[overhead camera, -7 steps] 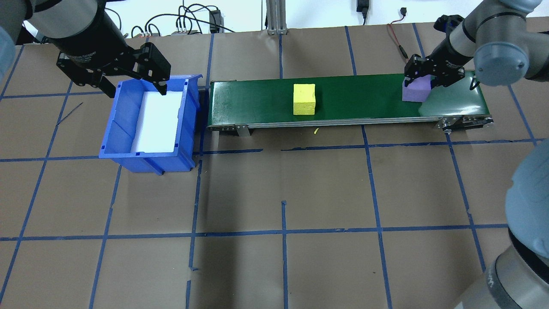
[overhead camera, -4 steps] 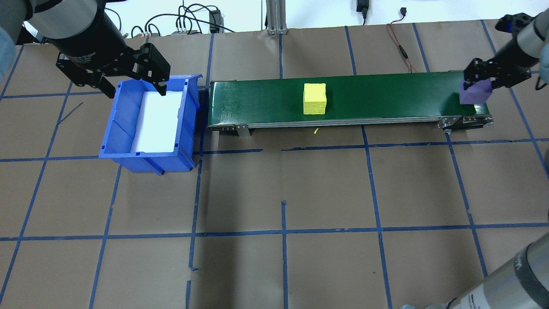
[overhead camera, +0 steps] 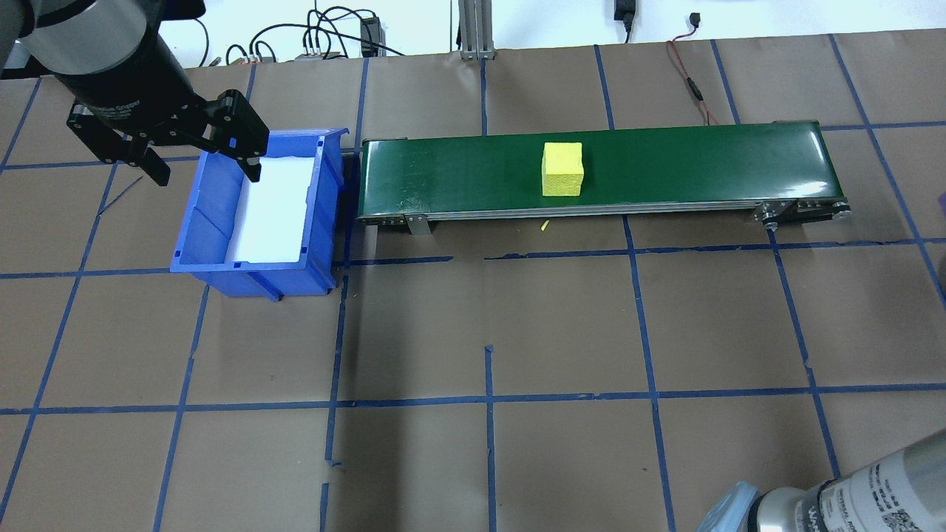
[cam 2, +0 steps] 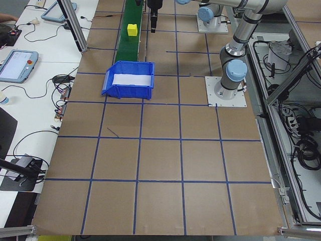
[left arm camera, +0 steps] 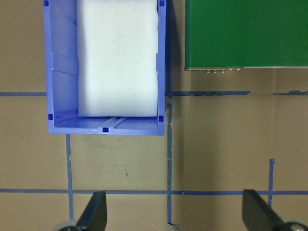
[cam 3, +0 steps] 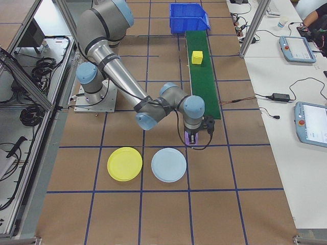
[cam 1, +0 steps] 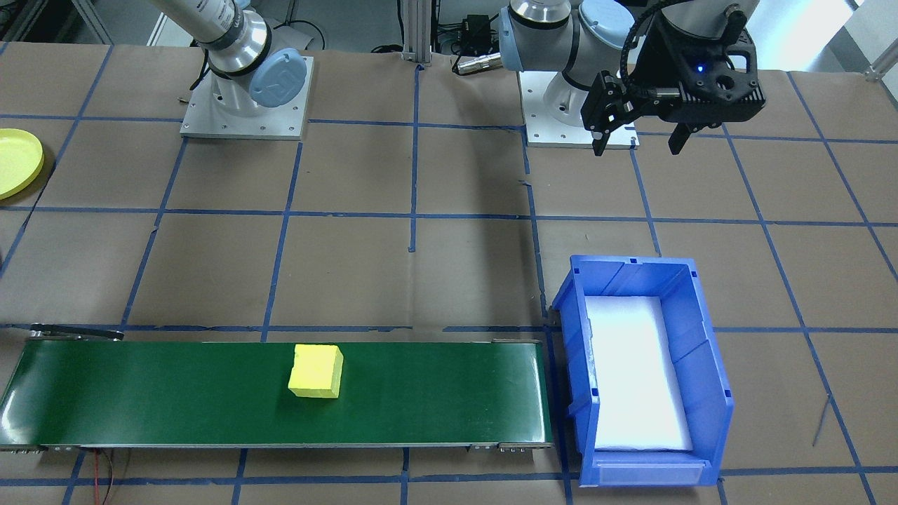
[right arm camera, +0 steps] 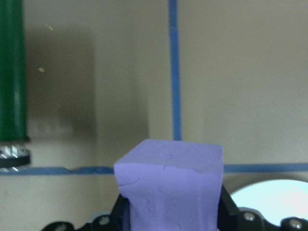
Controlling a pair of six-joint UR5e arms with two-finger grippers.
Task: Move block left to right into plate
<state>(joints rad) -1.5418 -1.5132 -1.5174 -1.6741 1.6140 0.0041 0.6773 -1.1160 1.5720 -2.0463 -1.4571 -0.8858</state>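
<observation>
The right jaws (right arm camera: 171, 219) are clamped on the purple block (right arm camera: 171, 185), carrying it over bare brown counter (overhead camera: 488, 325) just past the end of the green conveyor (overhead camera: 599, 174). In the right-side view the block (cam 3: 191, 140) hangs at about 1 o'clock from the pale blue plate (cam 3: 168, 165); the yellow plate (cam 3: 124, 164) lies beside that one at its 9 o'clock, with open counter all round both. A yellow block (overhead camera: 562, 169) sits mid-belt, clear of both belt edges. The left jaws (overhead camera: 199, 159) hang spread wide and empty over the counter by the robot-side inner corner of the blue bin (overhead camera: 214, 222), which butts against the belt's other end. Since a second ago the right gripper has all but left the overhead view with its purple block, the yellow block has ridden further along the belt, and the left jaws have drifted outward.
</observation>
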